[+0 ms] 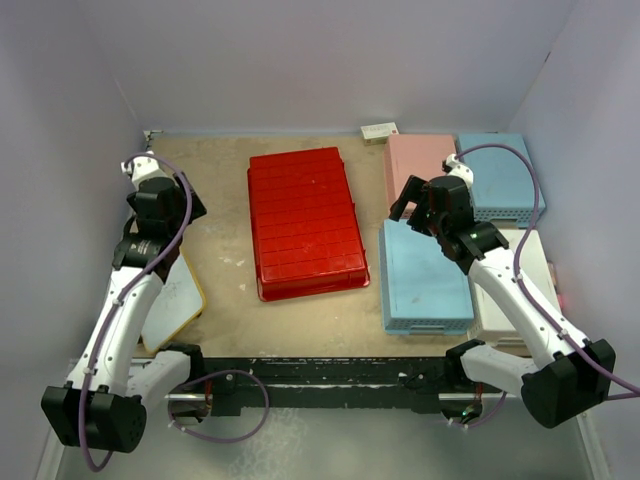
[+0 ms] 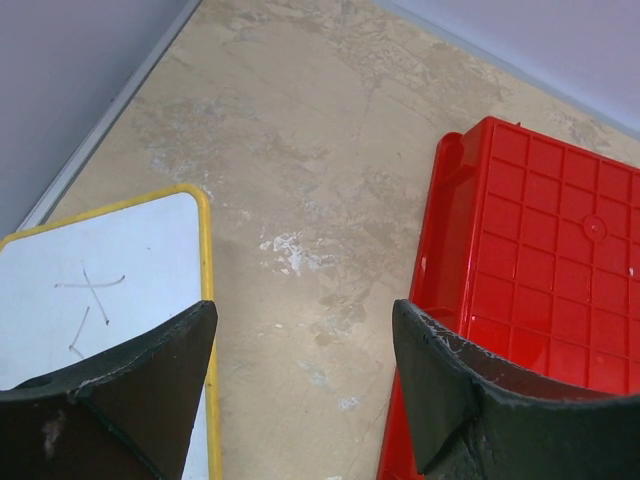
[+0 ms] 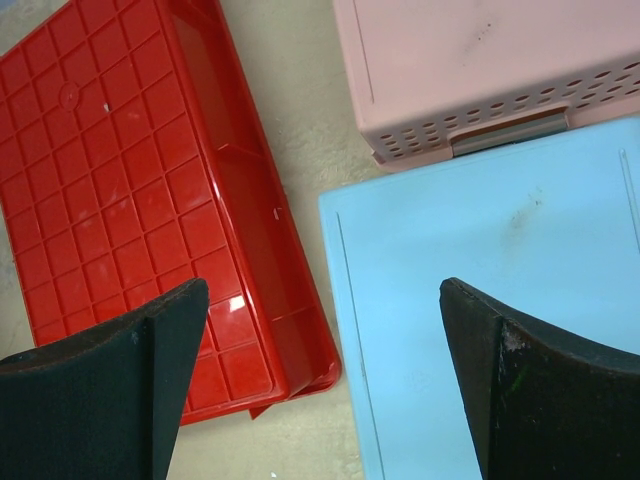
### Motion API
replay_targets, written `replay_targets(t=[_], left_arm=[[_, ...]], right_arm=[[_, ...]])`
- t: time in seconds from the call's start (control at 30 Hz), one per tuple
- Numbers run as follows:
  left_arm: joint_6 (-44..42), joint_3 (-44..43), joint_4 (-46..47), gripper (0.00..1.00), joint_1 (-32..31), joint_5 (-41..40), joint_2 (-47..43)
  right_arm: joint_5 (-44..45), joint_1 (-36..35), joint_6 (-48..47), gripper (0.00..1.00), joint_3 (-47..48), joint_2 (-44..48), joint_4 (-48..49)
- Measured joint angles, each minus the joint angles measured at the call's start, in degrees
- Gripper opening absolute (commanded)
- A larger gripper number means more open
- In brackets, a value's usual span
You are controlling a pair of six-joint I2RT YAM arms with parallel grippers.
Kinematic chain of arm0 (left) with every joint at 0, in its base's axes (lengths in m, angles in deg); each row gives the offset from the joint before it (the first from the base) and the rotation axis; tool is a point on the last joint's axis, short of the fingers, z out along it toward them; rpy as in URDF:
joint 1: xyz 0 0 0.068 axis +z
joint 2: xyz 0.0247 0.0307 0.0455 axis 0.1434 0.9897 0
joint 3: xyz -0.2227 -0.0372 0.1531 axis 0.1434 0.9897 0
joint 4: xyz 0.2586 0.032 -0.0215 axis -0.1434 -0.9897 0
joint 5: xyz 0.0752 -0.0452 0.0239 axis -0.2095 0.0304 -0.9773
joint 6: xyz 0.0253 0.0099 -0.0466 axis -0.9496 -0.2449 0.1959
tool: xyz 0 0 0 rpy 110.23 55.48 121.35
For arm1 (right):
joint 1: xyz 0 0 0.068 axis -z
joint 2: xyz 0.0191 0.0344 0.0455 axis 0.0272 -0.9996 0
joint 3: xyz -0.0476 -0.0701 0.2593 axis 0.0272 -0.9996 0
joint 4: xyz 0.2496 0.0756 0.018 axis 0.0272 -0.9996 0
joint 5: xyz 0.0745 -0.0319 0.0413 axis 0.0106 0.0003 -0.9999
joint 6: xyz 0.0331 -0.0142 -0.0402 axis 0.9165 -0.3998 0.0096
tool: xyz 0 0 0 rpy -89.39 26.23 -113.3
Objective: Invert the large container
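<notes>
Red large container (image 1: 305, 222) lies ribbed side up, between left claw (image 2: 305, 320) and right claw (image 3: 325, 290). Both gape wide, gripping nothing.

The large container (image 1: 305, 222) is of red plastic, glossy, with bright reflections on its walls and a raised grid of ribs on the face that looks up. The worktop (image 1: 220, 190) looks matt, mottled beige, with whitish scuffs. The light-blue basket (image 3: 500, 250) and the pink basket (image 3: 480, 50) are of matt plastic, smooth on top. The fingers (image 2: 120, 400) are black, matt, a little worn at the edges.
</notes>
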Motion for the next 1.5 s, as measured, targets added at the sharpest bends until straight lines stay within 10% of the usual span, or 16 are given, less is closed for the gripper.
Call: replay_targets(t=[1.5], left_arm=[[-0.02, 3.69, 2.29, 0.68, 0.00, -5.03, -10.43]], right_arm=[[0.11, 0.00, 1.09, 1.00, -1.77, 3.34, 2.51]])
